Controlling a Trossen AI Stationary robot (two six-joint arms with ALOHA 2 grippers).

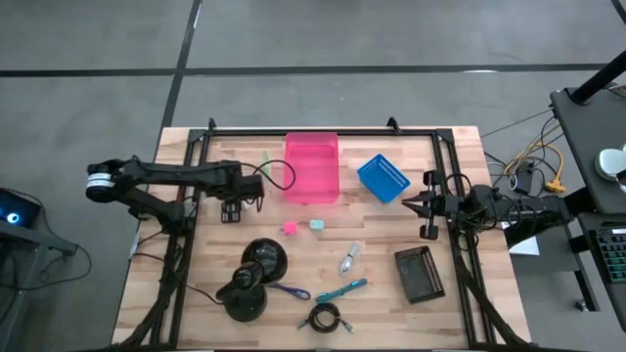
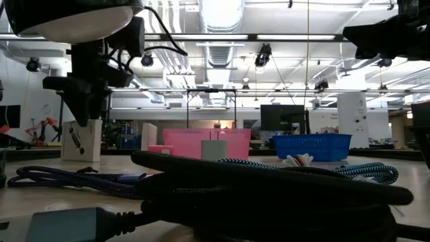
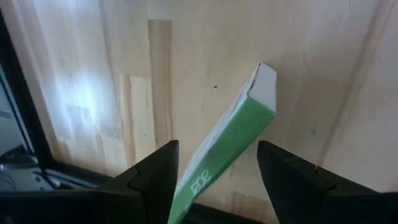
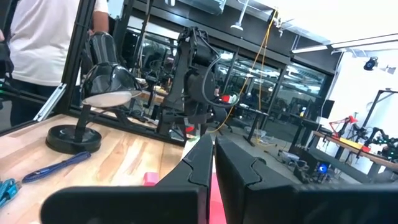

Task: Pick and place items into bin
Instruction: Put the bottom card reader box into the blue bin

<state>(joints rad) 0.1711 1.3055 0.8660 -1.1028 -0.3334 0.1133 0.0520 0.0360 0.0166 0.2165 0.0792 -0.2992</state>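
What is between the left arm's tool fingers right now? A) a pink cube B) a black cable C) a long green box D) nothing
C: the left wrist view shows a long green box with a white end lying between the open fingers of the left tool, over the wooden table.

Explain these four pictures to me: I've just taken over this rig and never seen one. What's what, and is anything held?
It is two robot arms at a table. One picture looks straight down, one looks level across the tabletop, and two come from wrist cameras. The left gripper hangs over the table, fingers open, with a long green box between them, not gripped. The right gripper waits at the right side, fingers shut, empty. Loose on the table: pink cube, teal cube, silver piece, teal cable, purple cable, coiled cable. The pink bin sits beyond them.
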